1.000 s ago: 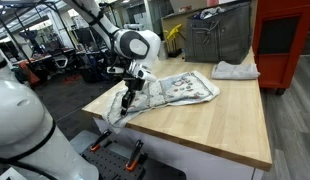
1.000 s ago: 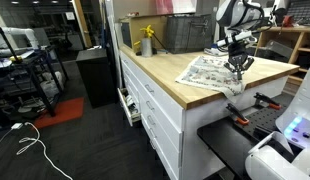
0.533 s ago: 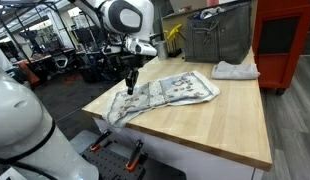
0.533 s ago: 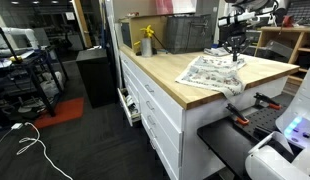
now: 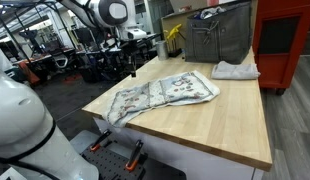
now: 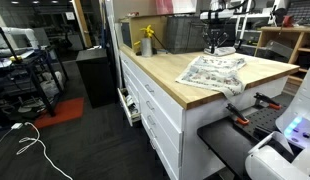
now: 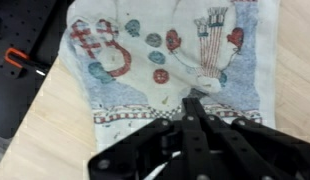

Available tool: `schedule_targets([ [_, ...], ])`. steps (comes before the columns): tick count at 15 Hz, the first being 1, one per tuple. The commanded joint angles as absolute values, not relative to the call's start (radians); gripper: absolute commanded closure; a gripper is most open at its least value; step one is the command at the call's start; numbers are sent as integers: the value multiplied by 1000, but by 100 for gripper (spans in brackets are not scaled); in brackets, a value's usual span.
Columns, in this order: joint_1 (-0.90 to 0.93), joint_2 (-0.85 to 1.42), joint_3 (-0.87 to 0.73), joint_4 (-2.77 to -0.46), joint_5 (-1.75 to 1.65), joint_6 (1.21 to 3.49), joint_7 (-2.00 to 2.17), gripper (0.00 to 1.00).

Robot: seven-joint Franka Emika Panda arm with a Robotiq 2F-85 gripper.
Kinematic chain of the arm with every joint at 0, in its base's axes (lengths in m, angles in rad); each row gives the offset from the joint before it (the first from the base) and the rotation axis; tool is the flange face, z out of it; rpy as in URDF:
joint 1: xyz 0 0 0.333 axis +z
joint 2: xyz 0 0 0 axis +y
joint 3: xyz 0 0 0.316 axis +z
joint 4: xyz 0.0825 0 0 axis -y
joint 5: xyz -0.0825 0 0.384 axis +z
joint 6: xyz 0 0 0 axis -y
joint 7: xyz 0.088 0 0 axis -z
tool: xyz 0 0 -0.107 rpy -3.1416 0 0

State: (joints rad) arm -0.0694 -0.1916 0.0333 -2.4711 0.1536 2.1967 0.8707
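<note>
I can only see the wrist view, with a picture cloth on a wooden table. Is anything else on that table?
Observer: Yes. A folded grey cloth lies near the table's far side, apart from your printed cloth.
Operator: Does my cloth hang off anywhere?
Observer: Yes, one end droops over the table edge.
Operator: Is the end effector touching it?
Observer: No. The end effector hangs shut in the air above it, holding nothing.

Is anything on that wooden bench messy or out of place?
Yes: the printed cloth lies rumpled and askew on the wooden bench, with one end drooping over the edge. The end effector hangs shut above it, holding nothing.
</note>
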Motion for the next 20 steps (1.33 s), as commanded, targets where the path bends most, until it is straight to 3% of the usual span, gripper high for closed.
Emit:
schedule_targets([
  [1,-46,-99,67,-2415,105,2288,933,100],
  [20,140,150,113,-2331,126,2360,913,100],
])
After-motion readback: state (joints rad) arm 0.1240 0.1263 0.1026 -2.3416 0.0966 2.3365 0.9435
